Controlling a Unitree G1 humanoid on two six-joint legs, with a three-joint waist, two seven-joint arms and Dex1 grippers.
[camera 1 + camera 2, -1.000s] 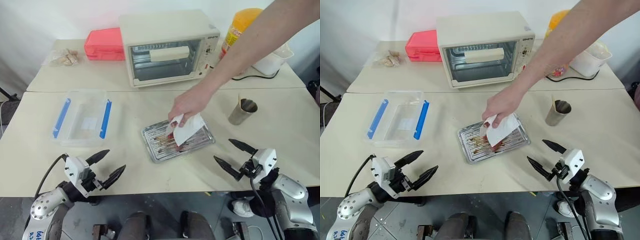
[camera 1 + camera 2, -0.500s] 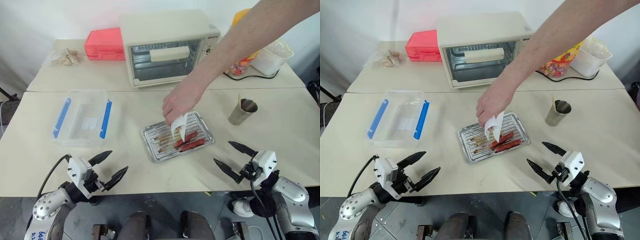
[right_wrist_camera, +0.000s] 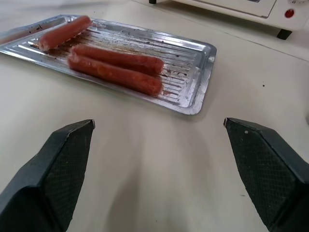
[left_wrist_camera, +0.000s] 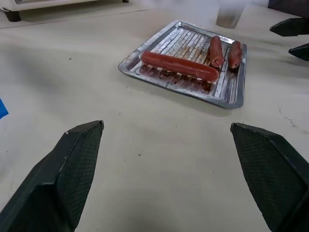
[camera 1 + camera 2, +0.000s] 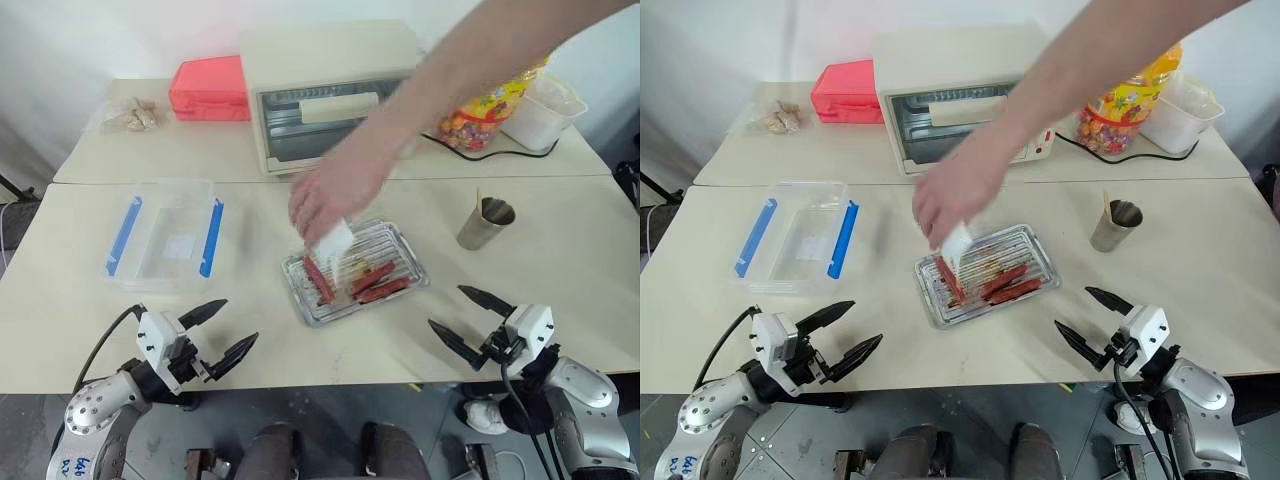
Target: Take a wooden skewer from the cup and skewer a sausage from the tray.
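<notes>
Left eye view showed the shallow ribbed silver metal tray (image 5: 395, 243) at the middle of the beige table (image 5: 560, 250), with three red-brown sausages (image 5: 383, 291) lying in it; a person's hand (image 5: 335, 195) hung over its left end, pinching a white scrap (image 5: 333, 240); the small shiny steel cup (image 5: 484, 223), a wooden skewer (image 5: 478, 201) standing in it, sat right of the tray; the left gripper (image 5: 221, 332) and right gripper (image 5: 472, 320) hovered at the near edge, fingers spread wide, grasping nothing.
</notes>
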